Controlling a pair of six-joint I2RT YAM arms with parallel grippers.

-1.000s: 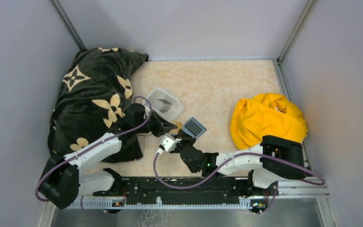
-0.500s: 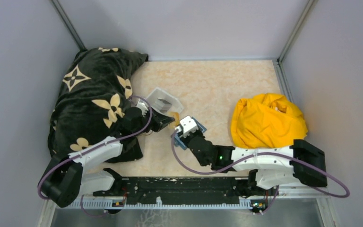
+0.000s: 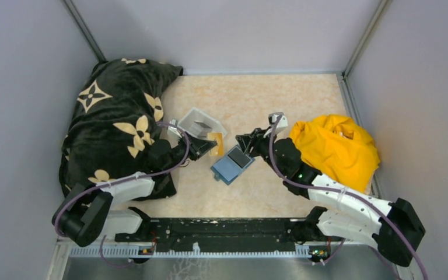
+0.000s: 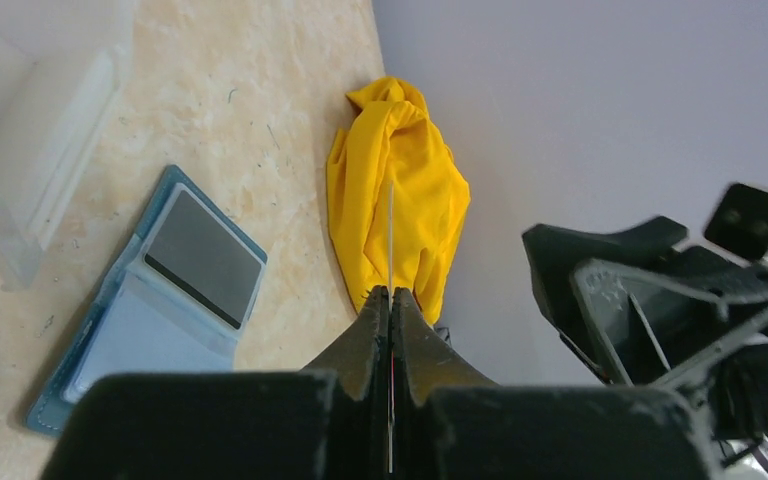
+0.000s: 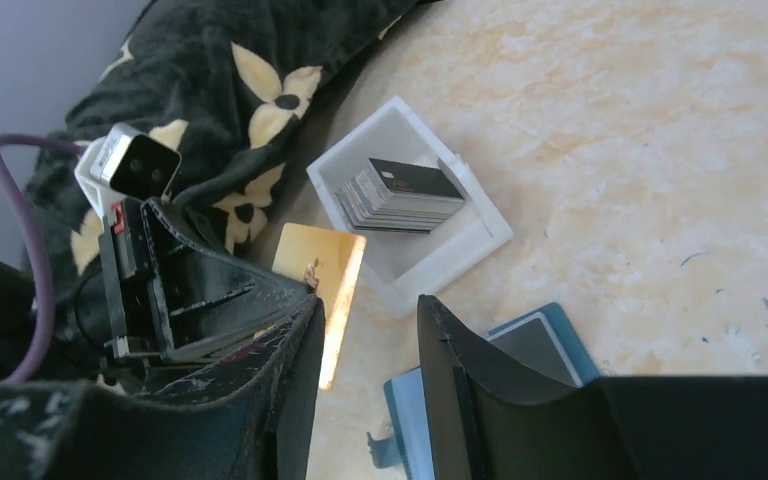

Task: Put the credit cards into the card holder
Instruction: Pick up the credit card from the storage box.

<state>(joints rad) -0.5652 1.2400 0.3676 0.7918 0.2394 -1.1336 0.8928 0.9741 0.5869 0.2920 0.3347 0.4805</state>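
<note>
Two wrist views settle what the overhead one leaves vague. From above, the left tool is seen holding a yellow-tan card. Its own camera shows the fingers pressed together on that card, which appears edge-on as a thin line rising from the tips. The right wrist view gives the same card's broad face, just beside the clear tray. It also shows the right tool with its fingers spread and nothing between them.

The card holder lies opened flat on the surface, between the two tools and touching neither. A dark grey card face shows in the half farther from the arm bases.

Bare surface shows beyond the tray toward the far wall, and again between the holder and the bases. A yellow cloth crowds the right edge (the right arm reaches in alongside it), and a black flowered blanket covers the left edge.

The tray holds a leaning stack of grey cards.
</note>
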